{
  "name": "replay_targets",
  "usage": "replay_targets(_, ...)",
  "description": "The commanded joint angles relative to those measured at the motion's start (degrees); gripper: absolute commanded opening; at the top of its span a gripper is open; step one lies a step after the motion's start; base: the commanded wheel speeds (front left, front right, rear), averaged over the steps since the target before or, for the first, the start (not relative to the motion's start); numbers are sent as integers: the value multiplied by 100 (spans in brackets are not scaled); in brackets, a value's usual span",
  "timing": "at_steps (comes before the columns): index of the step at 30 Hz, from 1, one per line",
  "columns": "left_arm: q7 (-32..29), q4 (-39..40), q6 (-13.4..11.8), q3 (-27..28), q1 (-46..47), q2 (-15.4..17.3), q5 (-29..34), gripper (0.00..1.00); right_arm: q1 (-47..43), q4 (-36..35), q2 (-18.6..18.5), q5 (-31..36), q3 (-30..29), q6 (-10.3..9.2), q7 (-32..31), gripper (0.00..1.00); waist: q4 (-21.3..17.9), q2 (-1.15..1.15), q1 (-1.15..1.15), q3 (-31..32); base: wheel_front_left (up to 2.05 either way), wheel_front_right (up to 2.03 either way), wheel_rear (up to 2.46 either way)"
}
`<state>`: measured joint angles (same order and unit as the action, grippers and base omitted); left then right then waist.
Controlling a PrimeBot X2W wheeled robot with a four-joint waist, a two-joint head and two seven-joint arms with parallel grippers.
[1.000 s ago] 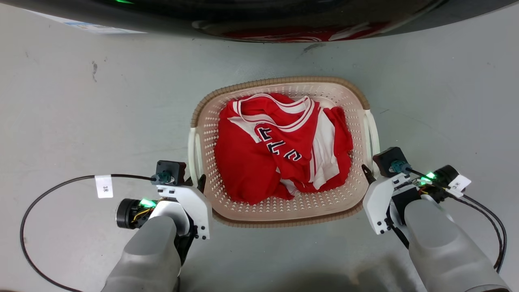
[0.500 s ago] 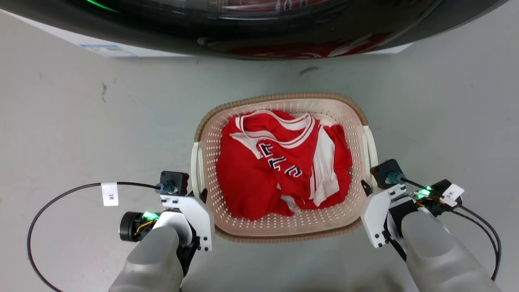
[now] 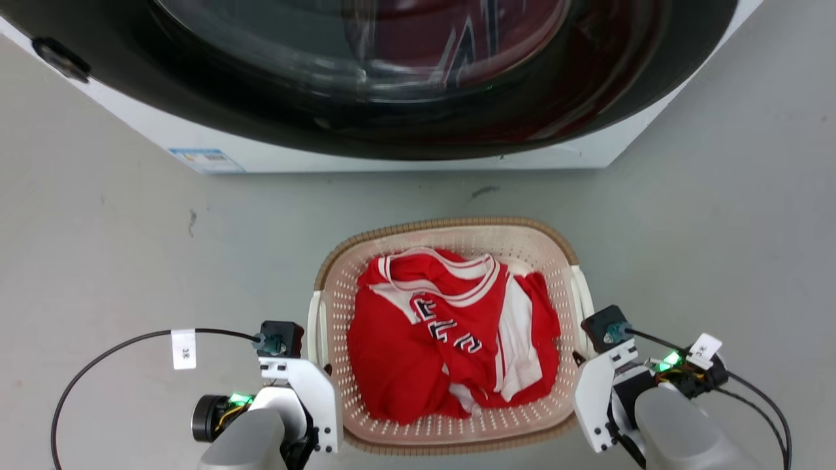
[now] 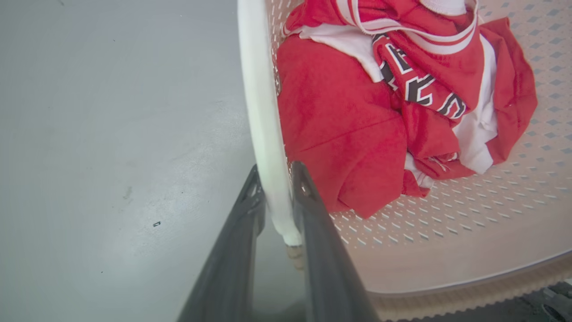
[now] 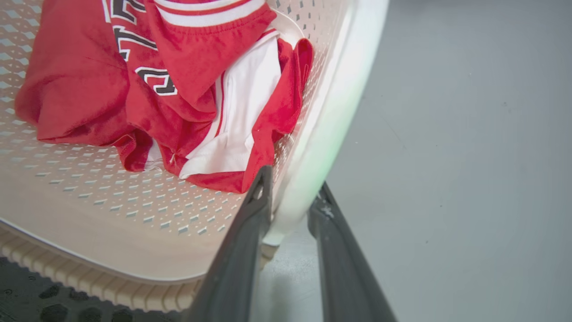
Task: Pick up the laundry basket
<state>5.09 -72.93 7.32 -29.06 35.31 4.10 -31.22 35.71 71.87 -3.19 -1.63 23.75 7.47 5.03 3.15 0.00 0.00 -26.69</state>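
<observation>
The laundry basket [image 3: 450, 225] is cream, perforated, with a brown woven-look rim, and sits low in the middle of the head view. A red and white jersey [image 3: 457, 326] lies crumpled inside it. My left gripper [image 3: 324, 371] is shut on the basket's white left handle [image 4: 261, 98]; in the left wrist view the two dark fingers [image 4: 250, 201] pinch the handle's near end. My right gripper [image 3: 578, 358] is shut on the white right handle [image 5: 339, 103], one finger inside the basket wall and one outside. Whether the basket's base touches the floor is hidden.
A white washer [image 3: 392, 85] with a large dark round door stands just beyond the basket and reflects the red jersey. Grey floor [image 3: 130, 261] lies open to both sides. Black cables loop from each wrist, the left cable [image 3: 98, 365] reaching far out.
The whole head picture has shifted down, so the camera moved and far more of the washer shows. Both grippers keep their hold on the handles. The basket's far rim now stands nearer the floor mark.
</observation>
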Motion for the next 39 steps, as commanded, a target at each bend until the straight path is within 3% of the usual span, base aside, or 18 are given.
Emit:
replay_targets(1, -29, 67, 22, -62, -49, -40, -15, 0, -90, -52, 56, -53, 116, 4, -27, 0, -35, 0, 0, 260, 0, 0, 0)
replay_targets(31, -1422, 262, 23, -1132, -1019, 281, -1207, 0, -1016, -143, 61, -2240, 2384, 10, -1361, 0, -231, 0, 0, 2627, 0, 0, 0)
replay_targets(39, -1706, 343, 23, -1350, -1007, 353, -1422, 0, -1027, -107, 63, -2666, 2707, 10, -1577, 0, -236, 0, 0, 2851, 0, 0, 0)
